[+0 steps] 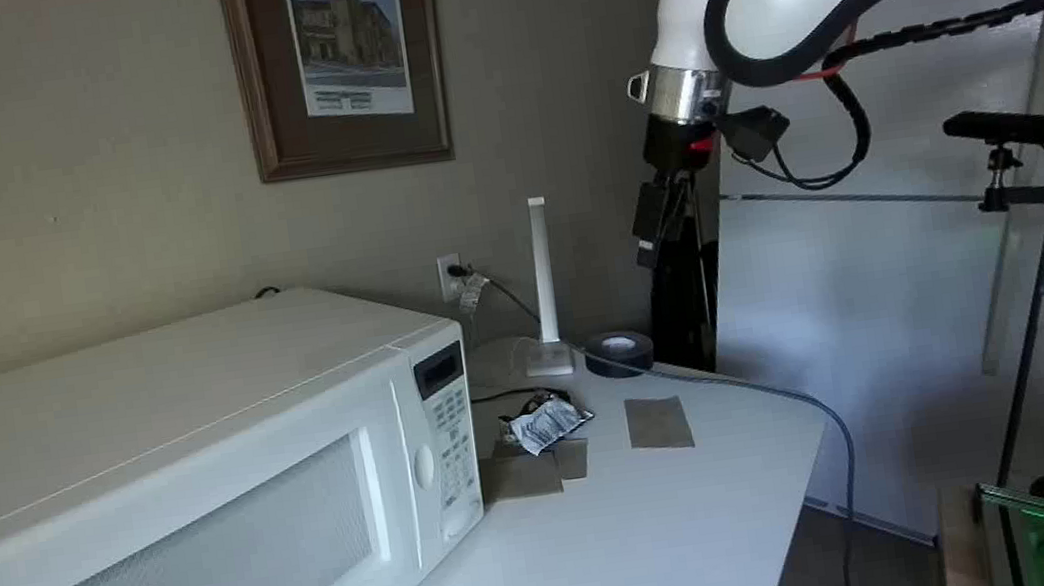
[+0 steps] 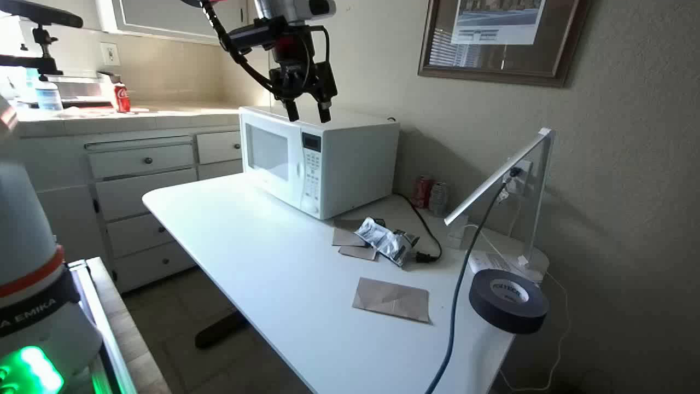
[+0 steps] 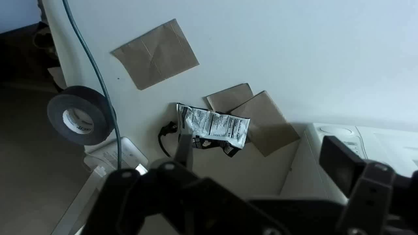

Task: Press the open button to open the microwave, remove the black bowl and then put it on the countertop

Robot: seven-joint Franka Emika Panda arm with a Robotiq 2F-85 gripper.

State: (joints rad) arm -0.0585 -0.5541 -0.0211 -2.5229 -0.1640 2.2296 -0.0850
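The white microwave (image 1: 142,393) stands on the white countertop (image 1: 617,553) with its door shut; it also shows in an exterior view (image 2: 358,164) and in the wrist view (image 3: 307,174). The oval button (image 3: 335,130) at the bottom of its control panel shows in the wrist view. The black bowl is out of view. My gripper (image 2: 309,113) is open and empty, high above the countertop, with its fingers pointing down. It also shows in an exterior view (image 1: 646,251), apart from the microwave, and in the wrist view (image 3: 263,155).
A silver snack bag (image 2: 385,241) and brown paper pieces (image 2: 392,299) lie beside the microwave. A black tape roll (image 2: 508,301), a cable (image 2: 456,306) and a white stand (image 1: 543,280) are at the countertop's far end. Two cans (image 2: 429,194) stand by the wall.
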